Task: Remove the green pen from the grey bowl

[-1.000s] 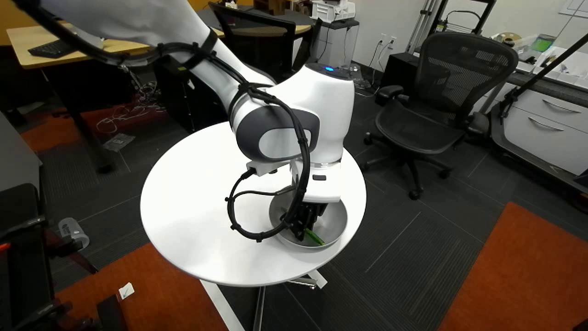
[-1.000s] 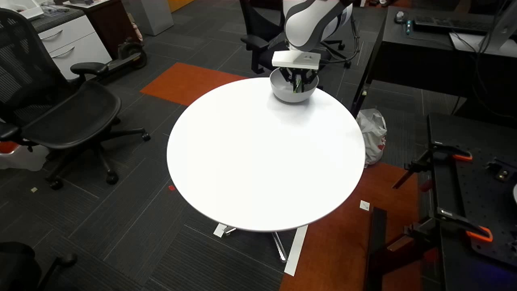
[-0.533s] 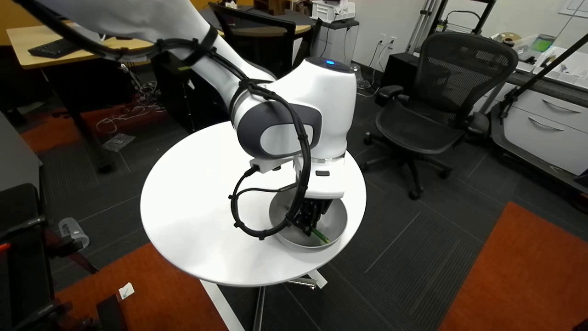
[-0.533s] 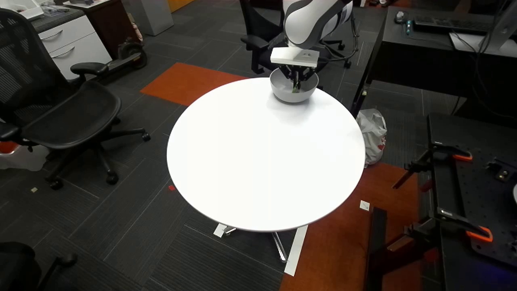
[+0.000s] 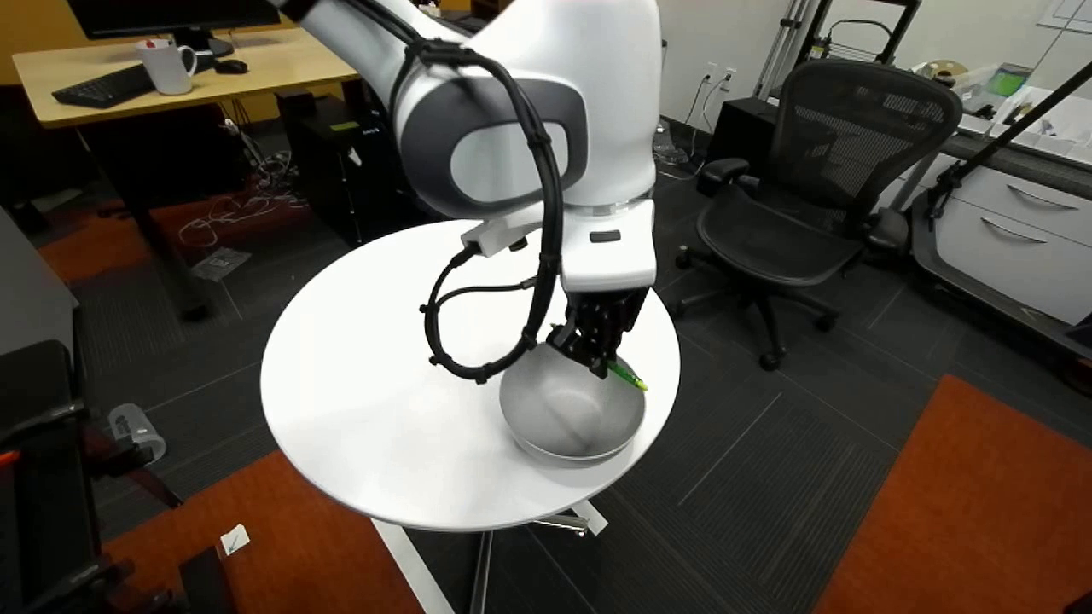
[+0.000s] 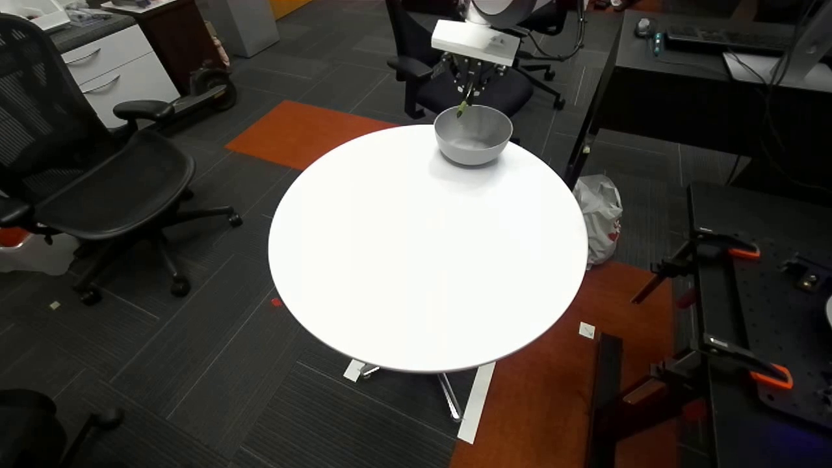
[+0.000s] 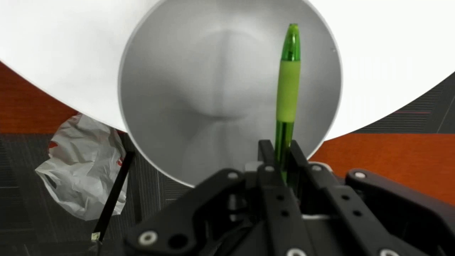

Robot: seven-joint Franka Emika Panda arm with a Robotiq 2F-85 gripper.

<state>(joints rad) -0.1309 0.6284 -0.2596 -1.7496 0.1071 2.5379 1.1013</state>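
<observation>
The green pen [image 5: 630,376] is held by my gripper [image 5: 601,368] above the grey bowl's back rim in an exterior view. The pen [image 6: 462,108] also shows below the fingers [image 6: 469,97] in an exterior view. In the wrist view the two fingertips [image 7: 280,145] are closed on the dark green part of the pen [image 7: 288,89]. Its pointed clear-green end sticks out past them, and its other end is hidden between the fingers. The grey bowl [image 5: 570,418] stands upright on the table, and nothing lies in it. It also shows in the wrist view [image 7: 217,74].
The bowl stands near the edge of the round white table [image 6: 429,260]. Black office chairs [image 5: 819,170] stand around it. A white plastic bag [image 6: 599,218] lies on the floor beside the table. A desk with a mug [image 5: 167,68] stands behind.
My gripper has risen out of the bowl, shut on the green pen. The pen was inside the bowl and is now level with or above its rim. The bowl has not moved.
</observation>
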